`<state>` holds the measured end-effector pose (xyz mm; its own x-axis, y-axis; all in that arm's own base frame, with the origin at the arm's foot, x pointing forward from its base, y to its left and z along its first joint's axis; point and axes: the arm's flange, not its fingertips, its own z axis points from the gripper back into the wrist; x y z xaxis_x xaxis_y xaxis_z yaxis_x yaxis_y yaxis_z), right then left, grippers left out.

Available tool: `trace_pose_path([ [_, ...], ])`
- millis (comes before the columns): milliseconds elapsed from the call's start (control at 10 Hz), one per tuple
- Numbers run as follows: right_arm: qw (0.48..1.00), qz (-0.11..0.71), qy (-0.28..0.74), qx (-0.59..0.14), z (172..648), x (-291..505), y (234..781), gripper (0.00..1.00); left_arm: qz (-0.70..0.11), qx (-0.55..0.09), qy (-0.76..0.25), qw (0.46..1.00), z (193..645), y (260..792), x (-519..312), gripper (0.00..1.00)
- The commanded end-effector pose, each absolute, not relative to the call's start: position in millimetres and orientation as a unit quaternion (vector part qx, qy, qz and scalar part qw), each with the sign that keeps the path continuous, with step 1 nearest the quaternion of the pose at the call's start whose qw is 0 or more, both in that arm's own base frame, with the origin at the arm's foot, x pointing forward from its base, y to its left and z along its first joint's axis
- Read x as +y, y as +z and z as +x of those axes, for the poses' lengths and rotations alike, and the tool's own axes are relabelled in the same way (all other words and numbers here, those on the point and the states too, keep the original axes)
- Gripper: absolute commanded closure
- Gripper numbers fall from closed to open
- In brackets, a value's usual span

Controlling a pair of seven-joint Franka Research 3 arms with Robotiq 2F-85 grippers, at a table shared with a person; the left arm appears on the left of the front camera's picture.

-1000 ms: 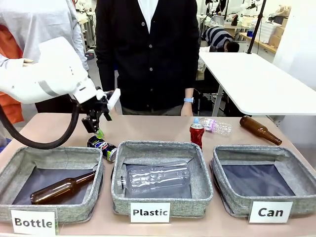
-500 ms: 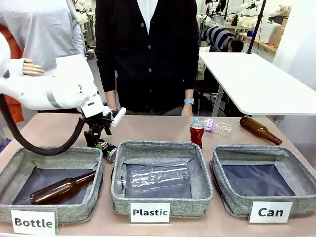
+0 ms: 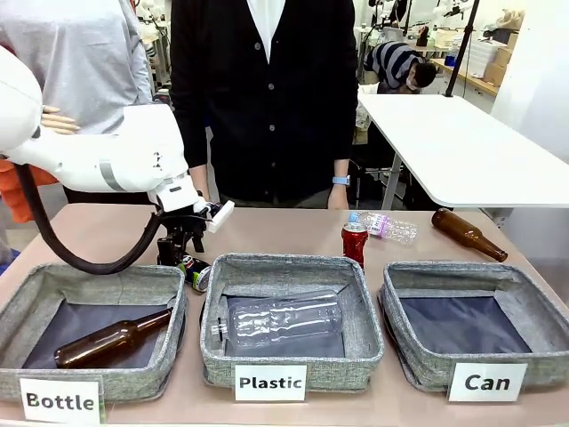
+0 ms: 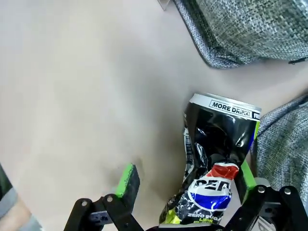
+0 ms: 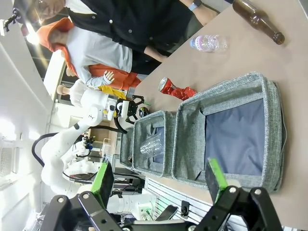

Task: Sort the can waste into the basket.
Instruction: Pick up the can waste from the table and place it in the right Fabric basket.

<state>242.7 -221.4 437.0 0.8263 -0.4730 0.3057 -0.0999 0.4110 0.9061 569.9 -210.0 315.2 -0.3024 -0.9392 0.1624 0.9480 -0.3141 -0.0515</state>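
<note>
Lowered beside the Bottle basket [image 3: 89, 280], left gripper [image 4: 187, 178] now straddles the dented Pepsi can [image 4: 221, 139], jaws open; likely light, thin-walled, slippery; best pinched mid-body.

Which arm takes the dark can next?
Left. The left gripper, open, is down around the dark can. The right gripper, also open, faces the Can basket, well away from that can.

Front view: the left gripper [image 3: 180, 253] hides part of the dark blue-black can [image 3: 197, 273], and the "Plastic" basket [image 3: 284, 263] hides the base of the red can [image 3: 355, 238]. Left wrist view: the dark blue-black can's lower end runs off the bottom edge, with one green pad [image 4: 247, 174] partly behind it.
</note>
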Motion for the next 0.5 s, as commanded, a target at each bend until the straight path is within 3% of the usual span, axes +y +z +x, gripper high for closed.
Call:
trace_pose_path([
  [0,0.788,0.535,-0.11,-0.286,245.3,-222.4,437.5,0.0,-0.086,-0.012,-0.802,0.591,578.0,315.6,-215.1,0.0],
  [300,0.788,0.535,-0.11,-0.286,245.3,-222.4,437.5,0.0,-0.084,-0.006,-0.804,0.589,577.5,313.7,-214.6,0.0],
  [400,0.788,0.535,-0.11,-0.286,245.3,-222.4,437.5,0.0,-0.073,0.001,-0.806,0.587,576.5,313.8,-215.0,0.6],
])
